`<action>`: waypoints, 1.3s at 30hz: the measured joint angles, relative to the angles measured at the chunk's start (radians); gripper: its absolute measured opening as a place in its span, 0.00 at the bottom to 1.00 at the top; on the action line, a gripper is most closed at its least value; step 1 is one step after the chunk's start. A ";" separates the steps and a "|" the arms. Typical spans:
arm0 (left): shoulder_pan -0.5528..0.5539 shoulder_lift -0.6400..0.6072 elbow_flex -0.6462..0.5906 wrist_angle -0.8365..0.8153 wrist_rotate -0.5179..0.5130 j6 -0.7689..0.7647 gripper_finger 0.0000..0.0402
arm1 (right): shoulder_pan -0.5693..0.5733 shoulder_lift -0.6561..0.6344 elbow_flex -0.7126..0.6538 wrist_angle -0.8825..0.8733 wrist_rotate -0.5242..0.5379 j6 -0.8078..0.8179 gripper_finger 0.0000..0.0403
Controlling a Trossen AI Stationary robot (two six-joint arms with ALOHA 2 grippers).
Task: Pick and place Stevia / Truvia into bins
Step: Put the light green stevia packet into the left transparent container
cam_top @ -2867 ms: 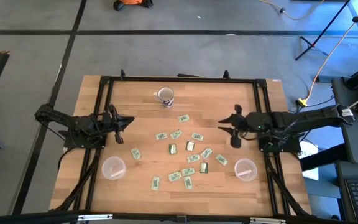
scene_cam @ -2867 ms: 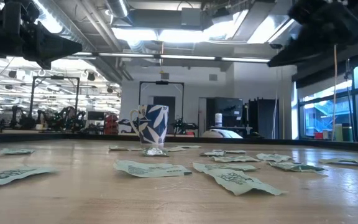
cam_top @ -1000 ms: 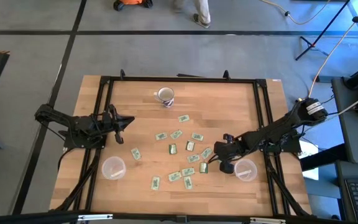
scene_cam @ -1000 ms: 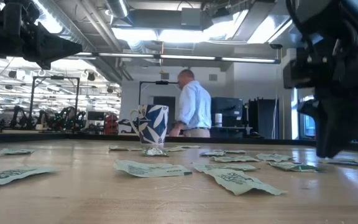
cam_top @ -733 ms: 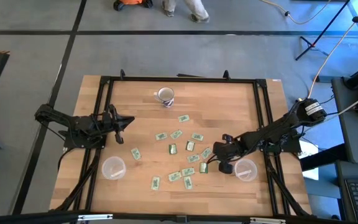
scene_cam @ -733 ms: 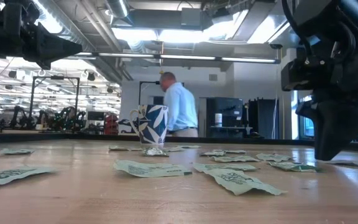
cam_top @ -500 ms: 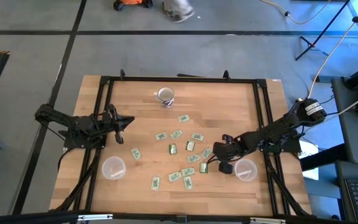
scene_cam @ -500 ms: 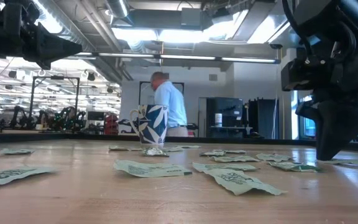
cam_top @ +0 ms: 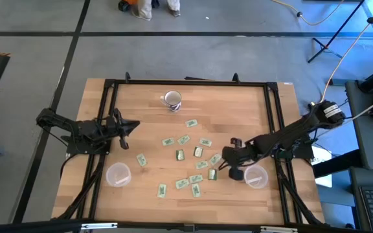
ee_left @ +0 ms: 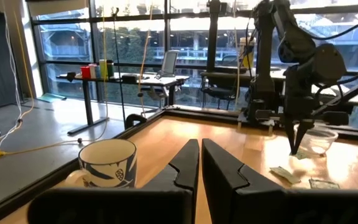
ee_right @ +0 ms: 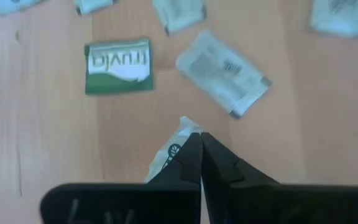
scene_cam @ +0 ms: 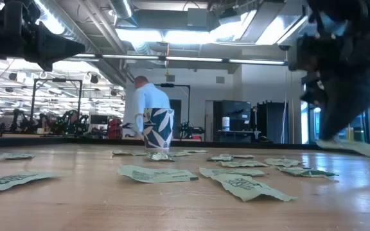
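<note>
Several green and white Truvia packets [cam_top: 197, 152] lie flat on the wooden table between two clear cups, one at the near left [cam_top: 117, 174] and one at the near right [cam_top: 256, 176]. My right gripper [cam_top: 223, 157] hovers over the right side of the scatter, just left of the right cup, shut on one packet [ee_right: 165, 157]. That packet shows pale below the fingers in the low view [scene_cam: 356, 147]. My left gripper [cam_top: 135, 125] waits shut at the table's left side, above the wood. My right gripper pinches one packet between its two fingers, near one end [ee_right: 179, 132]. The fingers point down from above. The packet hangs lifted clear of the table, slanting off to one side of the fingers.
A white mug with a blue leaf pattern [cam_top: 171, 99] stands at the far middle of the table. A black frame [cam_top: 186, 82] runs around the table top. Beyond the far edge a person [scene_cam: 145, 106] walks past in the room.
My right gripper, which stood with its fingertips down at the table among the packets, has risen with one packet in its fingers. That packet now hangs clear of the wood. The person behind the table has walked toward the left.
</note>
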 joint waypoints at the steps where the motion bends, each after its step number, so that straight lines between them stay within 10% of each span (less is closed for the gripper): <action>1: 0.000 0.000 0.000 0.010 0.000 0.000 0.04 | 0.000 -0.009 0.013 -0.016 0.015 -0.018 0.00; 16: 0.000 0.186 0.000 0.264 0.145 0.027 0.23 | -0.092 -0.037 0.166 0.290 0.305 -0.573 0.00; 25: 0.000 0.617 0.042 0.645 0.249 0.010 0.33 | -0.165 0.035 0.166 0.683 0.306 -0.826 0.00; 39: 0.089 1.308 0.455 0.672 0.267 -0.123 0.33 | -0.184 0.218 0.166 0.895 0.304 -0.875 0.00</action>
